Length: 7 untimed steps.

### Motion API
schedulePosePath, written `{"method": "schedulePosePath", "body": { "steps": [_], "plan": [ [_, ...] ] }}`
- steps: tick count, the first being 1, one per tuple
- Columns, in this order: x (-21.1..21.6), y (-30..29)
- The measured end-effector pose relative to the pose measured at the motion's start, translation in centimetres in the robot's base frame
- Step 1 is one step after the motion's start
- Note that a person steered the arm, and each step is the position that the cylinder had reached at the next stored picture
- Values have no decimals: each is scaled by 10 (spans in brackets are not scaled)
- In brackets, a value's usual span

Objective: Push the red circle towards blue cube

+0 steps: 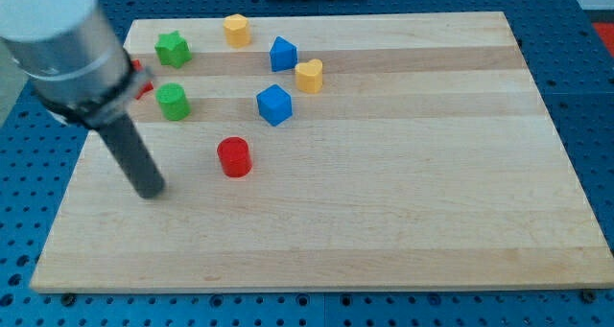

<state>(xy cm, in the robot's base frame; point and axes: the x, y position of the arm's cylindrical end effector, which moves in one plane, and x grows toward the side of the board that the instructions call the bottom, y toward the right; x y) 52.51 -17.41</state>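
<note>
The red circle is a short red cylinder standing on the wooden board, left of centre. The blue cube lies up and to the right of it, a short gap away. My tip rests on the board to the left of the red circle and slightly lower, with clear wood between them. The rod rises up and left to the grey arm body at the view's top left.
A second blue block and a yellow heart-like block lie above the blue cube. A yellow block, a green star and a green cylinder sit at upper left. A red block is partly hidden behind the arm.
</note>
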Motion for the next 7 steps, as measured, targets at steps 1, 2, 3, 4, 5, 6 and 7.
{"method": "schedulePosePath", "body": {
  "steps": [1,2,3,4,5,6,7],
  "plan": [
    [20,75],
    [0,90],
    [-18,55],
    [-36,30],
    [-50,30],
    [-29,30],
    [-2,46]
  ]
}}
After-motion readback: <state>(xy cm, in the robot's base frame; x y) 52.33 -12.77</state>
